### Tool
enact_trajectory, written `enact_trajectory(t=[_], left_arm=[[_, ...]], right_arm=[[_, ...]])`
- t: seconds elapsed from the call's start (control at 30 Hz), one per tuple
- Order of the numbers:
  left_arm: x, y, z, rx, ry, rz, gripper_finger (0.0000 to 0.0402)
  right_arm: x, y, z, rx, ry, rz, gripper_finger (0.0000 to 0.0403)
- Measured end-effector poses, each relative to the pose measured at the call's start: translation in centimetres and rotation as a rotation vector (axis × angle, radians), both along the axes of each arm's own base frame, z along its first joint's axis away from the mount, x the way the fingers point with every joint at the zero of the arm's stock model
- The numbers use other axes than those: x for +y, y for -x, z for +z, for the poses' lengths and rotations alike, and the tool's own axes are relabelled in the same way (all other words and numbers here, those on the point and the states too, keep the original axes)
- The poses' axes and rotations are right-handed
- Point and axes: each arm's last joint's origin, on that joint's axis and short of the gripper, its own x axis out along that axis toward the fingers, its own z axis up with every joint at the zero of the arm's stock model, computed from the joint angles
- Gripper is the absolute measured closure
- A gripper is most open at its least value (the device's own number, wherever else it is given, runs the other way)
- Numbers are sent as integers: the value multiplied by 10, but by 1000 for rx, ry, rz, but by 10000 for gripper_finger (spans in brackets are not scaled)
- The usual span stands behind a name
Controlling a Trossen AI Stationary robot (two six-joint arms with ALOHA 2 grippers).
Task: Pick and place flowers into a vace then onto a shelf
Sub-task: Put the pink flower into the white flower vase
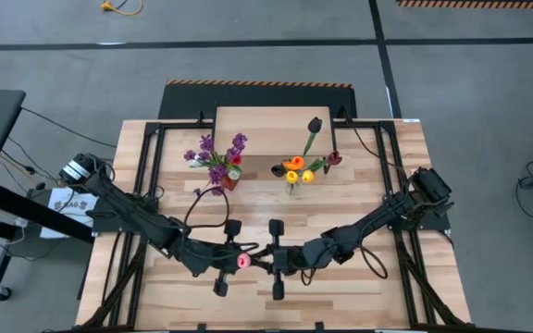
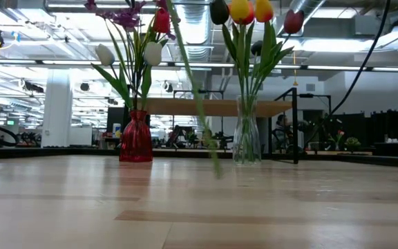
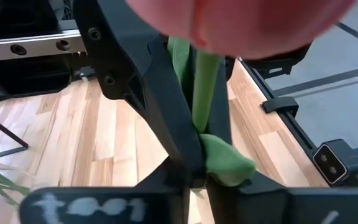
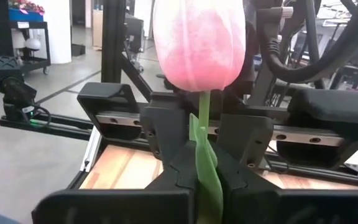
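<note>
Near the front edge of the table, both grippers meet around one pink tulip. From overhead you only get the pink head between the two arms; the stem is buried under the black hardware.

The right gripper is pinched tight on the green stem just under the bloom, clear in its own wrist view. The left gripper has its fingers closed against the same stem and a folded leaf, though the bloom is so close to that camera it's just a pink blur cut off at the top.

Further back, a red vase holds purple sprigs and a red tulip, and a clear vase holds yellow, orange and dark ones. Both stand on the table just in front of the shelf. In the low view the flower tops are cropped, neither gripper shows, and a blurry green stem runs down the middle.
</note>
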Motion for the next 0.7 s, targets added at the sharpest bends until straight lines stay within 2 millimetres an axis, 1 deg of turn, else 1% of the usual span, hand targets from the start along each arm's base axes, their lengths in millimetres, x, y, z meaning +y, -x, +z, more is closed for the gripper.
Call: enact_trajectory(t=[0.13,0.33,0.43,0.57,0.7], left_arm=[[0,0,-1,12,4,-12,343],[-1,1,-2,38,36,-39,272],[-1,2,-3,45,28,-42,242],[2,8,1,70,35,-25,222],[5,22,11,77,46,7,219]], right_arm=[[0,0,0,2,1,-2,400],[0,0,-1,6,3,-6,401],[-1,0,-1,13,-2,-10,402],[-1,0,-3,30,-10,-13,402],[3,3,-2,37,-6,-8,402]])
